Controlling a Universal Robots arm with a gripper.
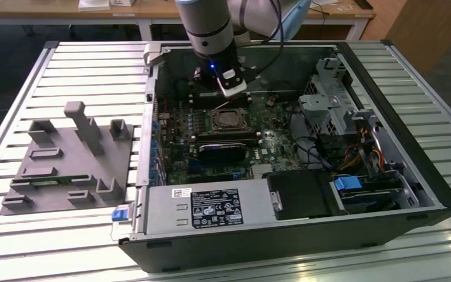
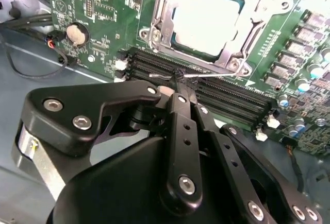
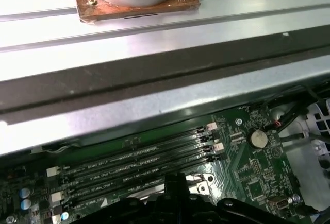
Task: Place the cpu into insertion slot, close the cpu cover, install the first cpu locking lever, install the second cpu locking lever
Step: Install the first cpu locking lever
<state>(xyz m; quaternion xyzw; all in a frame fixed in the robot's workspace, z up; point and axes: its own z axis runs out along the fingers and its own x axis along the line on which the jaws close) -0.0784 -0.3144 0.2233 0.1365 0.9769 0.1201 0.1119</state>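
With fingers pressed together, the gripper point(image 2: 180, 77) touches the free end of the thin, springy, likely slippery locking lever point(image 2: 216, 71), which lies at twelve o'clock of the cover-held cpu point(image 1: 229, 119) in the exterior view.

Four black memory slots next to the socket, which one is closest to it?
The end slot of the row, directly beside the socket's screwed edge; the other three lie past it, away from the socket.

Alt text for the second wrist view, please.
The black claw, shut on a thin wire locking lever, dominates the foreground over the black memory slots. Beyond it, on the green circuit board, the silvery cpu sits framed by the closed cpu cover.
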